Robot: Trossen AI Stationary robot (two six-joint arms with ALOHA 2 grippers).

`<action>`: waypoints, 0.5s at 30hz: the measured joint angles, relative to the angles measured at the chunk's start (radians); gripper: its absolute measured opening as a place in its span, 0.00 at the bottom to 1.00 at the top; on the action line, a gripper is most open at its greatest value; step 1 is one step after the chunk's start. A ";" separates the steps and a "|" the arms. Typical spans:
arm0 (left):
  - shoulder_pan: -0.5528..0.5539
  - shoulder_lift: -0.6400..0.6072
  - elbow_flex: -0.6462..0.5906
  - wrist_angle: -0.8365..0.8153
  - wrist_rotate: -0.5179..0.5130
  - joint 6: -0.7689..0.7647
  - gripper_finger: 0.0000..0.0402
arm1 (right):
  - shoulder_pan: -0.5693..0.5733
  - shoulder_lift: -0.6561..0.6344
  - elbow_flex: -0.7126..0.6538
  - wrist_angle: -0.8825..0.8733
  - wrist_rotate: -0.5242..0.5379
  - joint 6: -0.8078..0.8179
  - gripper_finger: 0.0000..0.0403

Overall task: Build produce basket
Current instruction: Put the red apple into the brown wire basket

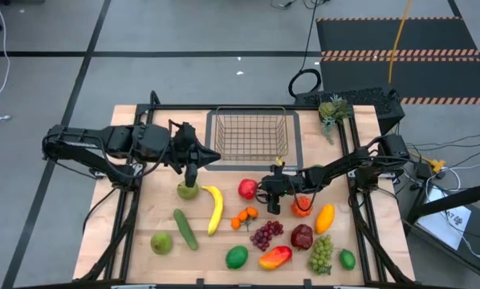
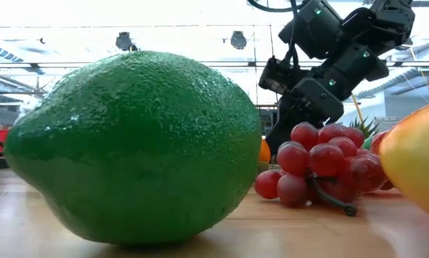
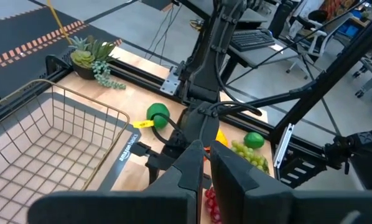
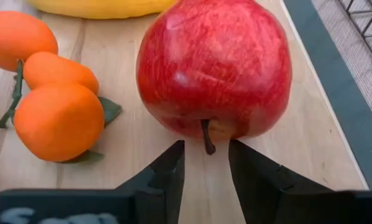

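Observation:
The wire basket [image 1: 252, 135] stands empty at the table's far middle. The produce lies spread over the near half. A red apple [image 4: 214, 65] lies on its side near the centre [image 1: 247, 189], stem [image 4: 206, 138] toward my right gripper [image 4: 206, 152]. That gripper is low and open, one finger on each side of the stem with a gap to both. My left gripper [image 1: 193, 170] hangs shut and empty above a green pear [image 1: 188, 190], which rests on the table.
Near the apple lie a banana [image 1: 215, 207], small oranges [image 4: 55, 93], a cucumber [image 1: 185, 229], purple grapes [image 1: 266, 234], a mango [image 1: 275, 257] and green grapes [image 1: 321, 254]. A spiky green plant [image 1: 334, 110] sits at the far right corner. A big green fruit [image 2: 135, 147] fills the low view.

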 joint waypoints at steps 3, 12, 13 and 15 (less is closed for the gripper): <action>0.000 0.000 0.000 0.000 -0.006 0.001 0.08 | 0.000 0.000 0.000 -0.001 -0.001 0.003 0.24; 0.000 0.000 0.000 0.000 -0.008 0.001 0.08 | 0.000 0.000 0.000 0.003 0.005 0.003 0.15; 0.000 0.000 0.000 0.000 -0.008 0.001 0.08 | 0.000 0.000 0.000 0.003 0.016 0.004 0.14; 0.000 0.000 0.000 0.000 -0.008 0.001 0.08 | 0.000 0.000 0.000 0.003 0.026 0.004 0.12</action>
